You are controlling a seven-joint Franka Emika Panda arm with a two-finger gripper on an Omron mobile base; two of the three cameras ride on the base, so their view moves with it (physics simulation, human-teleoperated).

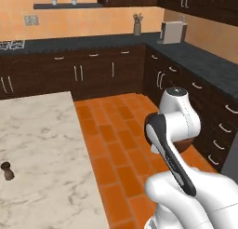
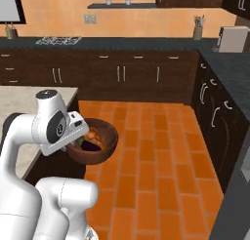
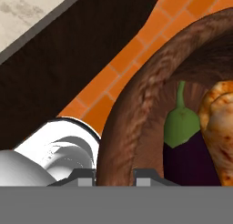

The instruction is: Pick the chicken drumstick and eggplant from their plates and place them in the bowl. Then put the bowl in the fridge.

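Observation:
The dark reddish-brown bowl [image 2: 105, 145] hangs in the air over the orange tile floor, beside the island's end. Inside it lie the orange-brown chicken drumstick [image 2: 93, 135] and the dark purple eggplant [image 2: 88, 146]. In the hand view the bowl rim [image 3: 132, 118] runs between my fingertips, with the eggplant [image 3: 186, 157] and the drumstick [image 3: 220, 127] just past it. My gripper [image 3: 116, 177] is shut on the bowl's rim. In the left base view a sliver of the bowl [image 1: 187, 143] shows behind the arm. The plates are out of view.
The marble island counter [image 1: 37, 135] lies to the left with a small brown shaker [image 1: 6, 170] on it. Dark cabinets [image 2: 141, 75] line the back and right walls. A grey panel edge [image 2: 240, 185] stands at the right; I cannot tell whether it is the fridge.

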